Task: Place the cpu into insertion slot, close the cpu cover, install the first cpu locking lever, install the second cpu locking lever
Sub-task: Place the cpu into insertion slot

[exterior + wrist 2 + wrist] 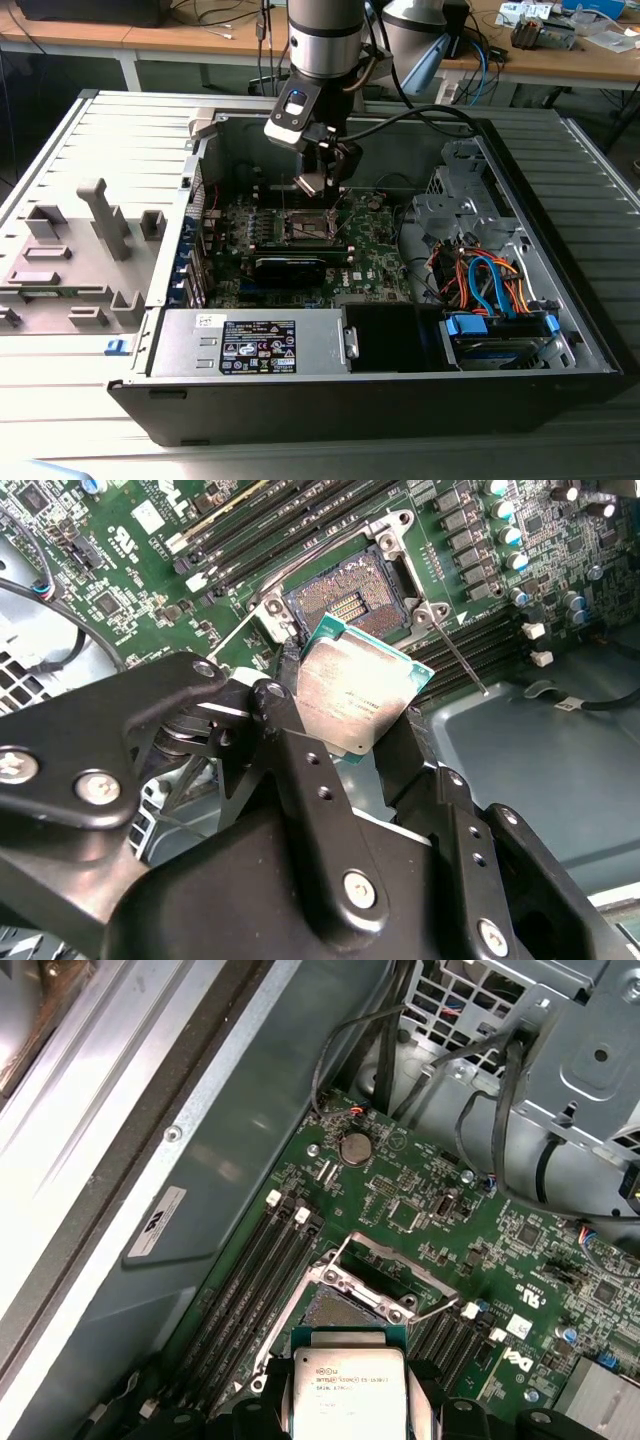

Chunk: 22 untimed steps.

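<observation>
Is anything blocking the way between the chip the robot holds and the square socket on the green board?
Nothing visible does: the gripper holds the cpu near the insertion slot, whose gold contact field lies uncovered.

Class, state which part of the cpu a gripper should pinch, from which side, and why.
Two opposite thin edges of the cpu, coming from its metal-top side, as the gripper does here. The chip is flat and square, so those edges are parallel, and its underside stays free to face the insertion slot.

Open computer case [330,400], green motherboard [385,252], blue cables [492,283]
</observation>
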{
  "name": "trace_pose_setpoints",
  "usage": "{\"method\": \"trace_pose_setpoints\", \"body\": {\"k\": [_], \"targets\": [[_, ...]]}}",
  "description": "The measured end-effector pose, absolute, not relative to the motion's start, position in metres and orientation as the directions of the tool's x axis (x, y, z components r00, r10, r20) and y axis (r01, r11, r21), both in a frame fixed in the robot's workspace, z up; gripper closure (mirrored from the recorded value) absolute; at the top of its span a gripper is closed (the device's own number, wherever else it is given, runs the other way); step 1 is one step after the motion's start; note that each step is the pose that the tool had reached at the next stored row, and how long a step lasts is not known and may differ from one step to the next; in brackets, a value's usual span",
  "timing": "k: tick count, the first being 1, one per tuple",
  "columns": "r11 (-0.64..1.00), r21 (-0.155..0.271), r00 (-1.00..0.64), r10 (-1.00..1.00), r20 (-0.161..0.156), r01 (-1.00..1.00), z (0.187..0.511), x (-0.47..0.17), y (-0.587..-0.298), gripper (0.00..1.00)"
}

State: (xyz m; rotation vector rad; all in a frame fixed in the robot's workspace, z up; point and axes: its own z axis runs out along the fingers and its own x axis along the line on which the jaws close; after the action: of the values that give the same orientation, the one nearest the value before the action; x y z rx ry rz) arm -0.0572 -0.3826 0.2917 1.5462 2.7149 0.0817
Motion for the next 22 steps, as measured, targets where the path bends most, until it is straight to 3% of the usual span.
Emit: {"method": "trace_pose_setpoints", "body": {"k": [22], "targets": [[0.486, 0.054, -0.488, 0.873, 0.012, 0.872, 0.2916, -0.0572, -0.3825, 0.45]]}}
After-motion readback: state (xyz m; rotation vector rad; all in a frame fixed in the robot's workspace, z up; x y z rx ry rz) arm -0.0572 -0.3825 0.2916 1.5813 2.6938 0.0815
